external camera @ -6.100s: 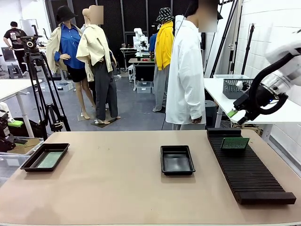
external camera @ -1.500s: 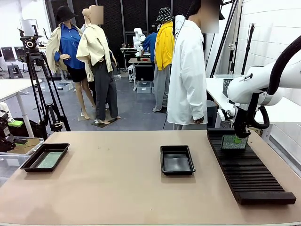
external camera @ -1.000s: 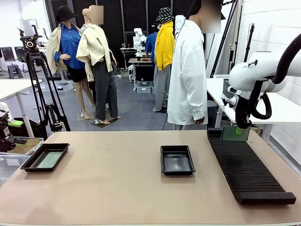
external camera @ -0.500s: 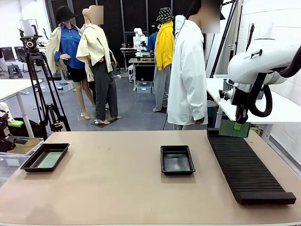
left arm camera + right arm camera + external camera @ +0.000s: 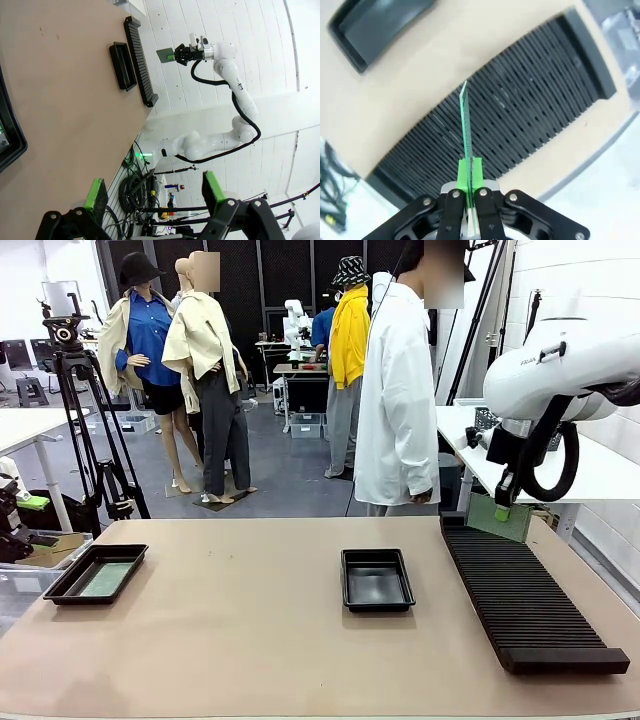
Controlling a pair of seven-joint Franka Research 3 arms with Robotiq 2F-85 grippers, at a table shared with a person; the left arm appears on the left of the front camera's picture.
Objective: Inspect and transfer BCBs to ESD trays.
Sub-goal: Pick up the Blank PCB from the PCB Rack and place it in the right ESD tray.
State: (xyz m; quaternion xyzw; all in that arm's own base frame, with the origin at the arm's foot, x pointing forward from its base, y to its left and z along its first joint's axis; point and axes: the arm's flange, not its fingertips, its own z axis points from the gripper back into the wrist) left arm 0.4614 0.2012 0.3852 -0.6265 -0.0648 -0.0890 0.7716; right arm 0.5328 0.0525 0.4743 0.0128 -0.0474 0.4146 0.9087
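My right gripper (image 5: 470, 172) pinches the board (image 5: 465, 120) by one edge; I'd say it's light, thin, stiff, fragile. My left gripper (image 5: 154, 192) gapes empty.

We list: bright, even indoor light, faint shadow beside the middle tray (image 5: 377, 585), soft blur over the rack (image 5: 530, 95) in the right wrist view, bent edges in the left wrist view.

left ESD tray (image 5: 15, 145) cut by the left wrist view's nine o'clock edge, middle ESD tray (image 5: 375, 22) cropped and blurred at eleven o'clock in the right wrist view, BCB (image 5: 465, 120) edge-on there, face unreadable
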